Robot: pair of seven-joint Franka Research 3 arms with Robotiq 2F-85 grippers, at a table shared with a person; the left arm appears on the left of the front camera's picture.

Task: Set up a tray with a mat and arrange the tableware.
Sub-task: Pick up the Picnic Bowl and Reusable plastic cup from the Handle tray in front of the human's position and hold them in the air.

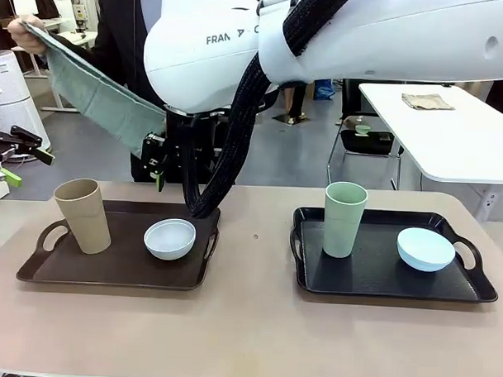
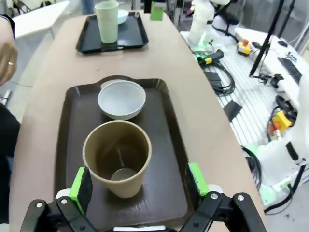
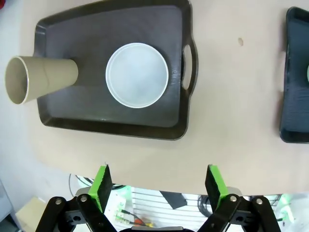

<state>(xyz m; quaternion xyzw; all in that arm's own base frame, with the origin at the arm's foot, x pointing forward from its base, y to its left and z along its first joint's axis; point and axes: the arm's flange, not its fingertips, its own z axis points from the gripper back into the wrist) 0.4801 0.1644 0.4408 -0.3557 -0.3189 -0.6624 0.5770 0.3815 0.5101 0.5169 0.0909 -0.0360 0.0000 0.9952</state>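
Nearest the robot's side, the right gripper (image 3: 157,186) hangs above the bench (image 1: 246,337), over its near edge. Its fingers (image 3: 102,181) are spread wide with nothing between them, and they point down just short of the brown tray (image 1: 108,274). The left gripper (image 2: 140,182) sits off the left end of the bench, fingers (image 2: 81,187) spread apart and empty. In its wrist view the tan cup (image 1: 83,216) stands ahead, framed between them and untouched.

The tan cup is upright at the left end of the brown tray. The white bowl (image 1: 169,239) sits mouth up on the same tray to its right, near the cup but not touching it.

To the right, apart from the brown tray, lies the black tray (image 1: 372,280). The pale green cup (image 1: 345,218) stands upright on its left part. The light blue bowl (image 1: 425,248) rests on its right part, mouth up.

At the far left, beyond the bench, a person's hand (image 1: 21,33) holds up a grey-green mat (image 1: 98,96). The mat hangs slanting down toward the middle, clear of both trays.
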